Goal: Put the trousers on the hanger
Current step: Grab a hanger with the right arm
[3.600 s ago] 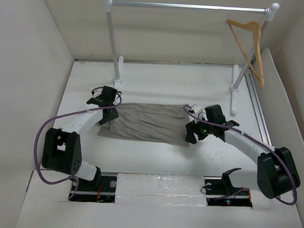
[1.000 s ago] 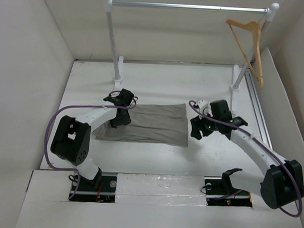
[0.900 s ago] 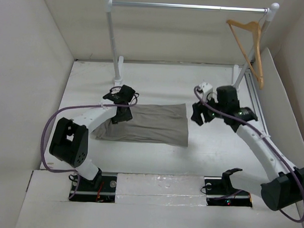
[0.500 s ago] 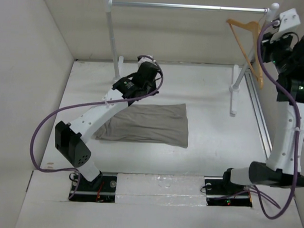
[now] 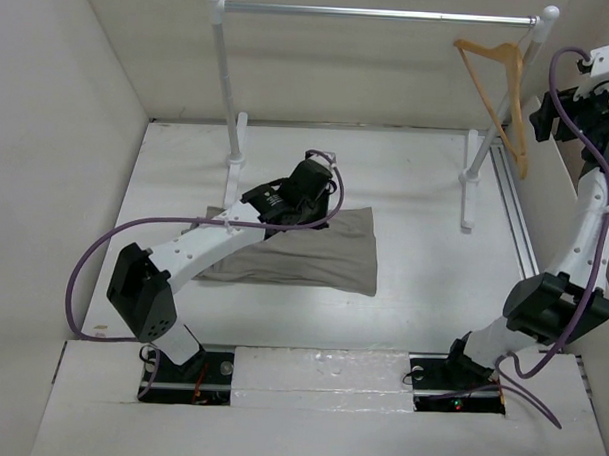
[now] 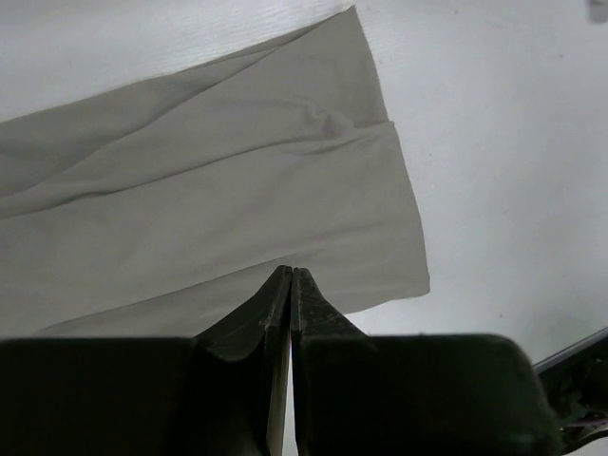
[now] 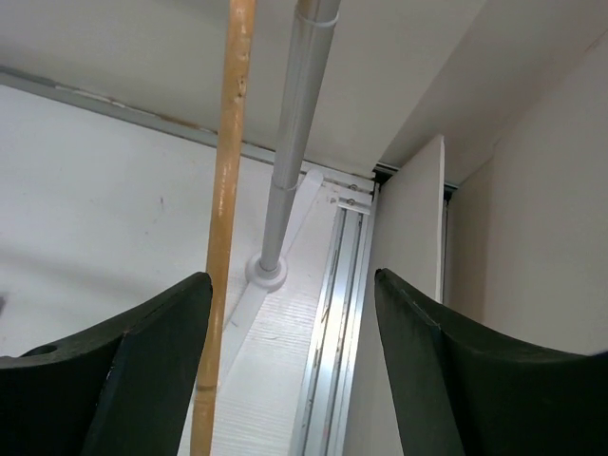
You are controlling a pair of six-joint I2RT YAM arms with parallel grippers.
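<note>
The trousers (image 5: pixel 304 253) lie folded in a flat grey-beige rectangle on the white table; their right end (image 6: pixel 237 180) fills the left wrist view. My left gripper (image 5: pixel 311 188) hovers above them, its jaws (image 6: pixel 290 272) shut with nothing between them. The hanger (image 5: pixel 501 90) of tan wood hangs from the right end of the rail. One of its wooden bars (image 7: pixel 228 190) runs down the right wrist view, just inside the left finger. My right gripper (image 5: pixel 545 114) is raised beside the hanger, open (image 7: pixel 292 274) and empty.
A silver rail (image 5: pixel 382 13) on white posts spans the back; its right post (image 7: pixel 294 142) stands just behind the hanger. An aluminium track (image 5: pixel 515 215) runs along the table's right side. White walls enclose the table on the left, the right and the back.
Both grippers left the trousers. The right arm swung up to the hanger and its jaws stayed open. The left arm lifted, moved right over the cloth and shut empty.
</note>
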